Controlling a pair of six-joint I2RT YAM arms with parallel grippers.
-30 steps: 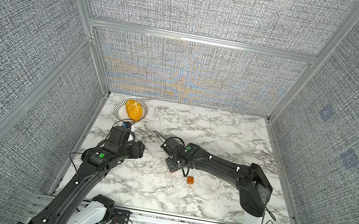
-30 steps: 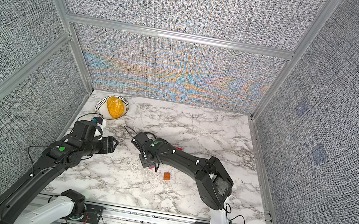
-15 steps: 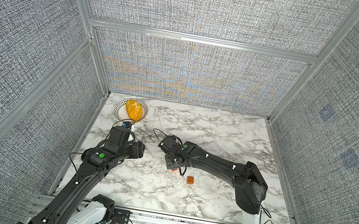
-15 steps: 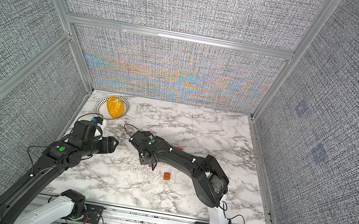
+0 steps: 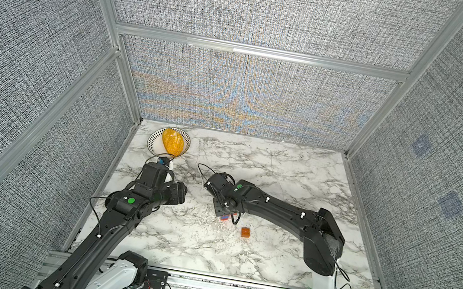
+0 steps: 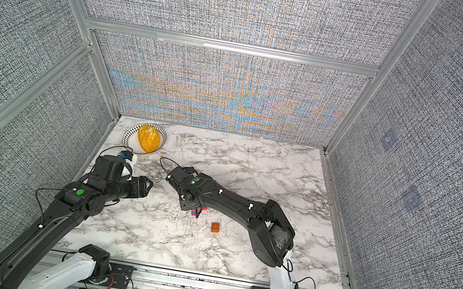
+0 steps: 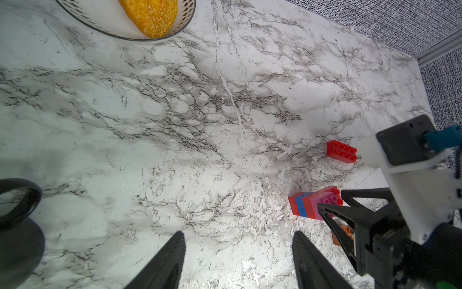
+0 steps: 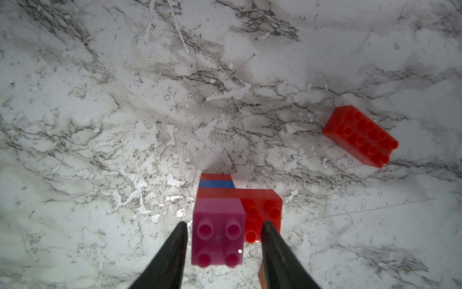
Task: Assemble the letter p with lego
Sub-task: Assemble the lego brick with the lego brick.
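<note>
The letter p is a small lego stack (image 8: 217,235) on the marble: red, blue and red layers with a pink brick on top and a red part beside it. It also shows as the stack (image 7: 308,205), and the stack (image 5: 224,217) in both top views. My right gripper (image 8: 224,223) is open, its fingers either side of the pink brick with a gap on each side. A loose red brick (image 8: 360,136) lies apart. A translucent orange brick (image 5: 245,232) sits just in front. My left gripper (image 7: 238,234) is open over bare marble.
A patterned white bowl (image 5: 152,144) holding a yellow lump stands at the back left corner, just behind my left wrist. Grey fabric walls with aluminium posts close three sides. A metal rail (image 5: 217,279) runs along the front edge.
The right jaws have spread apart off the pink brick, leaving the stack standing on the marble. The left arm has stayed in place.
</note>
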